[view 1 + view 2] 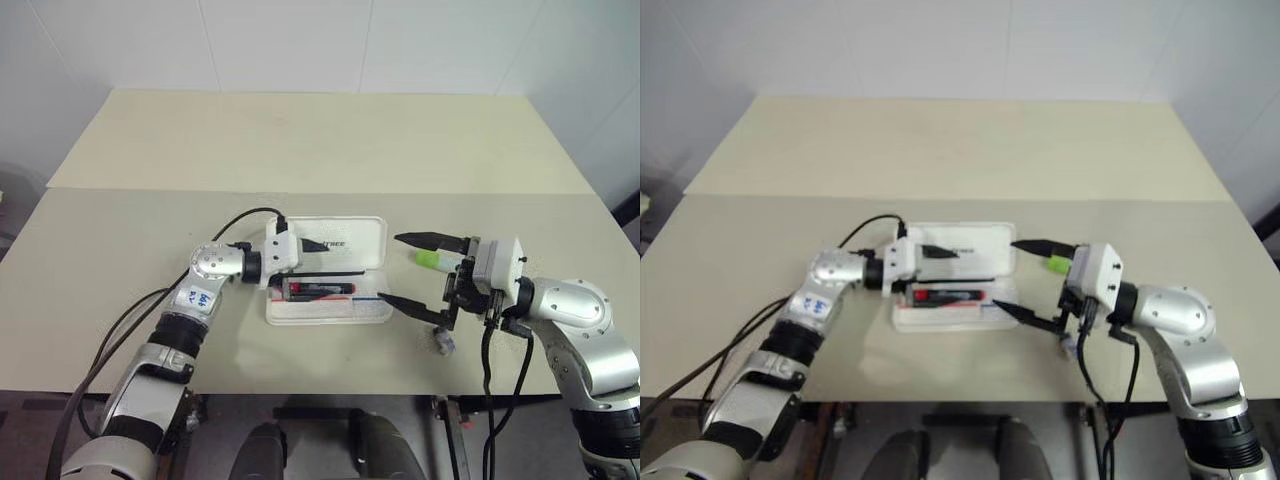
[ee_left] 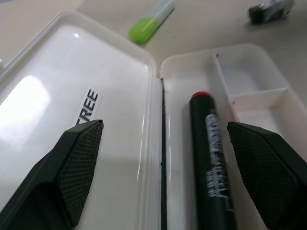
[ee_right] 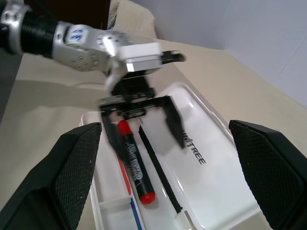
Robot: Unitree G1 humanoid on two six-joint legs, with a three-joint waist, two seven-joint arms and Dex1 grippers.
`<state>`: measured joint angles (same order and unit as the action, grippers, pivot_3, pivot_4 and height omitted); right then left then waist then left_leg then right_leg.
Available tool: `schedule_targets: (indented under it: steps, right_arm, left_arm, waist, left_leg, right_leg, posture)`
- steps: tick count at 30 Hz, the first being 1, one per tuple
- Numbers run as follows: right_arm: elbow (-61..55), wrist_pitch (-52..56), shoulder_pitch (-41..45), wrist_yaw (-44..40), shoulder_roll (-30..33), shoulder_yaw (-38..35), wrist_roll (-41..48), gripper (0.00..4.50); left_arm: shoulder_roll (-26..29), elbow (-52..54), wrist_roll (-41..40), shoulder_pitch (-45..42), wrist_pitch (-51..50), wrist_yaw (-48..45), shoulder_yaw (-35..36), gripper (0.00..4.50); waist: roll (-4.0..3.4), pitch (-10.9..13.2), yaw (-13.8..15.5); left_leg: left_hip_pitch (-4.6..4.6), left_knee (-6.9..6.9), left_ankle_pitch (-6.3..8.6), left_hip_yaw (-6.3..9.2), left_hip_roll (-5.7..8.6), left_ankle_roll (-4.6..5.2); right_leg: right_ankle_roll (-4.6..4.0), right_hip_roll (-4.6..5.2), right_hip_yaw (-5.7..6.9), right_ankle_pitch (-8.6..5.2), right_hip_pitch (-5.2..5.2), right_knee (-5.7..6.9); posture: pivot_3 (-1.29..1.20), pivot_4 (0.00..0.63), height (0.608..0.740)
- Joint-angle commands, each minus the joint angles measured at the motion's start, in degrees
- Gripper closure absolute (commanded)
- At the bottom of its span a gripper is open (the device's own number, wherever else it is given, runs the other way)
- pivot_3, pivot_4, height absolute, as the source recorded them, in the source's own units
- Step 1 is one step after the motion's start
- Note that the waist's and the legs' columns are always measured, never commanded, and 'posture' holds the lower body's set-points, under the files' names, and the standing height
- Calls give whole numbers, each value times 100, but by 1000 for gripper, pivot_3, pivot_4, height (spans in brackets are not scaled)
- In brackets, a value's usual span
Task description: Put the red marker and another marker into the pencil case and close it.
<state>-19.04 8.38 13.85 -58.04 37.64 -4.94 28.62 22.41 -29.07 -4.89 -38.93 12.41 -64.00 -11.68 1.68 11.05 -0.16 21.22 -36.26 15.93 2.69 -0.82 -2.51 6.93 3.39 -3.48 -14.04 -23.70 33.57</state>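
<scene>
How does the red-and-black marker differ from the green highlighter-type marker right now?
The slim red-and-black marker lies inside the open white plastic pencil case; the shorter, pale green marker with its bright green cap lies outside it on the beige table. Both lie flat, ungripped.

The case (image 1: pixel 345 243) is showing white, with black lettering on its lid and a thin red and blue stripe running inside its tray. The red marker (image 1: pixel 320 289) is lying in it, showing a black body with pale print and red at both ends. At 3 o'clock from the case, the other marker (image 1: pixel 436 259) is showing a bright green cap and a pale translucent body. The table (image 1: pixel 300 140) is showing plain cream. Both the left gripper (image 1: pixel 325 258) and the right gripper (image 1: pixel 407 270) are showing black fingers on white and silver wrists.
</scene>
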Motion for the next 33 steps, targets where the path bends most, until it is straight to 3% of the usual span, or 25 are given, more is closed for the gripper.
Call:
schedule_targets:
  steps: [1, 11, 16, 24, 33]
  right_arm:
    - [243, 28, 171, -51, 34, -232, 203, 0]
    - [1898, -143, 761, -474, 256, -403, 62, 0]
    - [3474, -428, 1366, -1157, 786, -319, -364, 0]
    - [5935, -1455, 2655, -2013, 813, 182, -1256, 0]
    - [7695, -2152, 3540, -2325, 389, 507, -1955, 0]
  left_arm:
    - [14, 285, -155, 53, 13, -5, 115, 31]
    - [-57, 735, -581, 216, 210, -116, 324, 31]
    - [144, 1858, -1467, 574, -568, -584, 467, 31]
    - [1074, 3188, -2040, 1135, -1735, -712, 865, 31]
    - [2110, 3798, -2321, 1615, -2325, -669, 1704, 31]
  waist:
    - [0, 0, 1]
    - [0, 0, 10]
    - [-9, 5, -23]
    - [-10, 7, -175]
    - [-13, 10, -217]
  left_leg:
    - [-1, -1, 0, 0, 0, 0]
    - [1, -4, 0, 0, 0, 0]
    - [1, -7, 1, -12, 2, 1]
    - [-10, -3, 0, -13, -2, 4]
    - [-10, 2, 0, -13, -3, 3]
  right_leg:
    - [0, 0, 0, 0, 0, 2]
    - [0, 1, 0, 0, 0, 4]
    - [5, 4, -8, 3, 0, 3]
    - [-1, -1, -11, -1, 0, 14]
    - [-2, 0, -11, -1, -1, 10]
  posture:
    - [0, 150, 740]
    - [0, 150, 740]
    - [0, 150, 740]
    - [0, 150, 740]
    - [0, 150, 740]
